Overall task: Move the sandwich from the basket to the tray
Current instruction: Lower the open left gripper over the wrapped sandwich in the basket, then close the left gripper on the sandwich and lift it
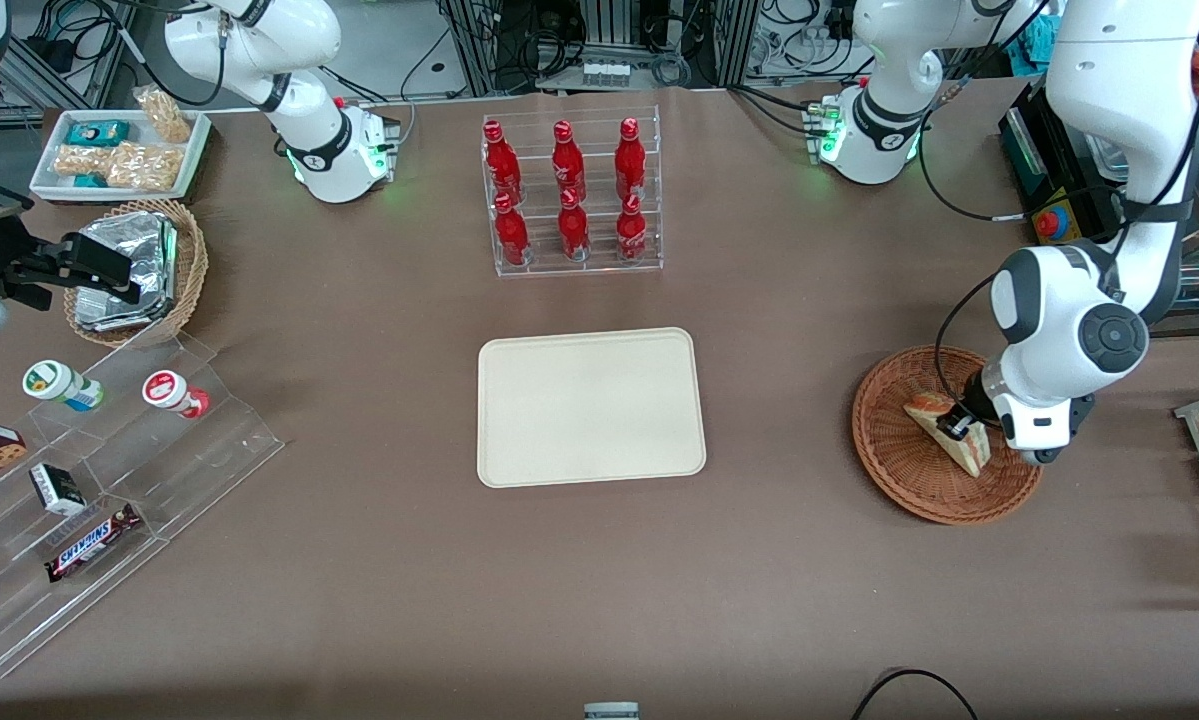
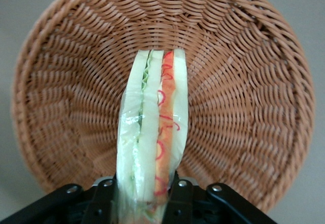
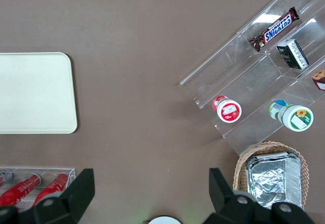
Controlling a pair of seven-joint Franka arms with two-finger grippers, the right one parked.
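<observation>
gripper [image 1: 959,424]: in the basket, fingers [image 2: 180,196] clamped on the sandwich
sandwich [image 2: 152,132]: on edge inside the basket [image 1: 909,480], filling side up
tray [image 1: 590,406]: bare, at 9 o'clock from the basket, well apart

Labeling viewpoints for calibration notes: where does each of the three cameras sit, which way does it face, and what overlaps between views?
Front view: high in front of the table, looking down at both arms; the left arm's claw grips the triangular pale-bread sandwich in the reddish-brown round wicker basket.
Left wrist view: on the working arm, facing down along the sandwich into the basket, claw shut on it.
Right wrist view: on the parked arm, facing the table.
Shared: the cream-beige rectangular tray shows in the front and right wrist views.
</observation>
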